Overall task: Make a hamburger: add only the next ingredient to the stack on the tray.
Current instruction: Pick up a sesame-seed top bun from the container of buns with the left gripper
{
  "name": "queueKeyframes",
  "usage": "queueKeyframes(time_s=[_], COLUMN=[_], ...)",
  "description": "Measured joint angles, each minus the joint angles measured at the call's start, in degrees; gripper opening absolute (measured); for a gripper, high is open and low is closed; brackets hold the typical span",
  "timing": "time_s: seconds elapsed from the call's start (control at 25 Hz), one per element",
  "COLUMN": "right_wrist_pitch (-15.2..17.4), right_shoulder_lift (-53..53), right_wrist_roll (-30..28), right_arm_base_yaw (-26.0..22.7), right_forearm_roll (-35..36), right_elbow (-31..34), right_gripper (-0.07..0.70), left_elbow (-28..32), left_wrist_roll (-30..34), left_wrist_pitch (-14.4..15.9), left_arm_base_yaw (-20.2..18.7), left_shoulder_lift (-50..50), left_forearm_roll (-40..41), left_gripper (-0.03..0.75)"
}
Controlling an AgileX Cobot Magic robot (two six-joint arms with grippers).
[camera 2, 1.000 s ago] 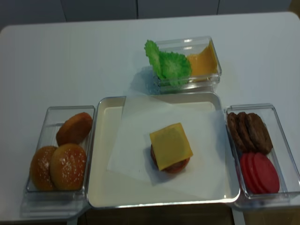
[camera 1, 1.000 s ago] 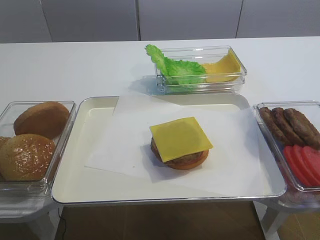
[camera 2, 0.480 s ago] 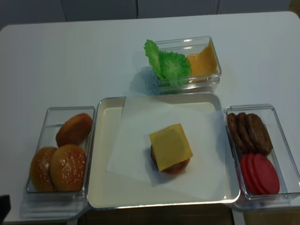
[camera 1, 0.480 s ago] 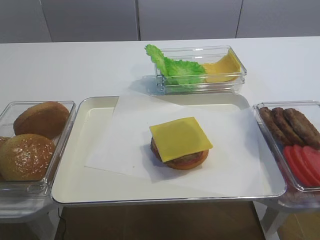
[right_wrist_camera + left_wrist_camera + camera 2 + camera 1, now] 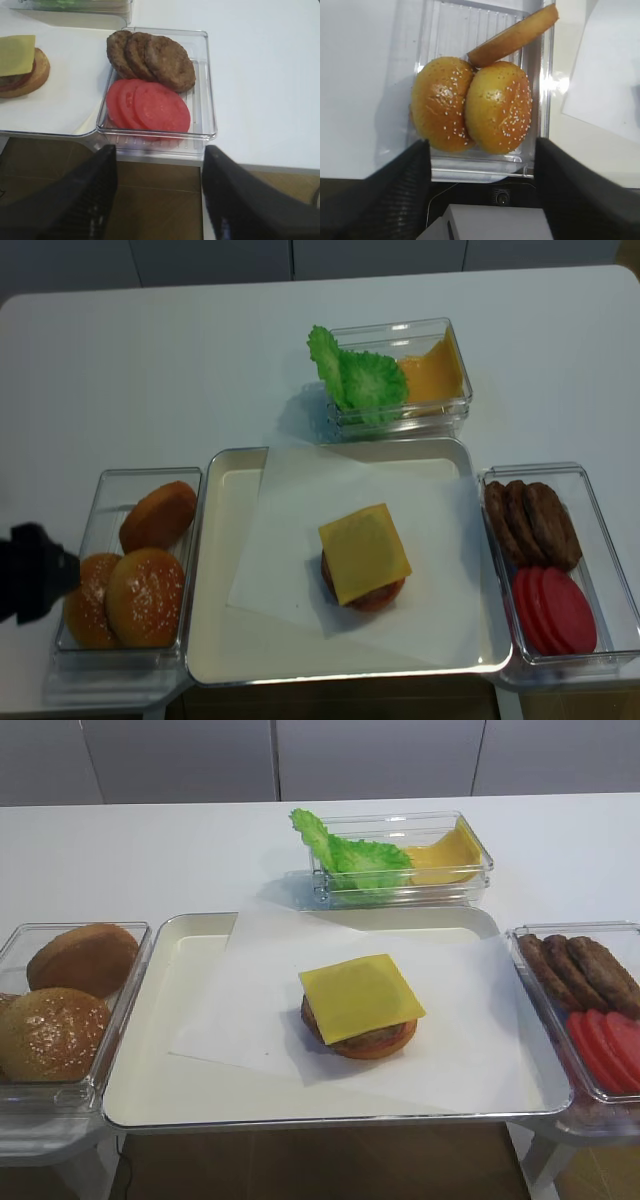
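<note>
Stack (image 5: 360,1010) sits just right of centre on the tray (image 5: 160,1060), on the white paper sheet (image 5: 250,1010): bun base, patty, square cheese slice overhanging on top. No bun top on it yet.

Next ingredient, a sesame bun top (image 5: 497,106), lies in the clear container (image 5: 470,30) left of the tray, touching a second seeded top (image 5: 439,102); a smooth bun half (image 5: 515,36) leans tilted behind them.

Left gripper (image 5: 480,200) hovers over the near edge of that container, fingers (image 5: 395,200) spread wide, holding nothing; its dark arm end (image 5: 30,572) shows at the left edge of the realsense view.

Right gripper (image 5: 160,195) hangs in front of the patty (image 5: 167,61) and tomato (image 5: 160,106) container, fingers (image 5: 80,200) apart, empty.

Lettuce (image 5: 350,855) and cheese (image 5: 445,852) container stands behind the tray on the white worktop (image 5: 150,850).
</note>
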Motion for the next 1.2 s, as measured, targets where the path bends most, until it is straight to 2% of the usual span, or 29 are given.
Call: queueKeyframes(time_s=[0.16,0.24,0.48,0.6,0.88,1.2], right_wrist_pitch=[0.0,0.0,0.0,0.0,0.0,0.0], right_shoulder_lift=[0.0,0.0,0.0,0.0,0.0,0.0], right_wrist_roll=[0.0,0.0,0.0,0.0,0.0,-0.11], right_arm_base_yaw=[0.0,0.0,0.0,-0.1,-0.1,-0.1], right_forearm_roll=[0.0,0.0,0.0,0.0,0.0,0.0], right_elbow=[0.0,0.0,0.0,0.0,0.0,0.0], right_gripper=[0.428,0.428,0.428,0.428,0.428,0.428], left_elbow=[-1.25,-1.25,-1.3,-1.39,-1.39,-1.52], left_wrist_roll=[-0.42,-0.12,8.8,12.72,22.8,27.53], left_wrist_pitch=[-0.29,-0.36,0.18,1.27,1.87,1.22], left_arm_base_yaw=[0.31,1.99,13.29,16.54,17.12,17.2], left_shoulder_lift=[5.1,6.86,10.22,12.58,20.12,25.65], left_forearm_roll=[-0.94,-2.87,-10.62,-11.16,-14.43,-15.02], left_gripper=[0.477,0.477,0.467,0.452,0.443,0.442])
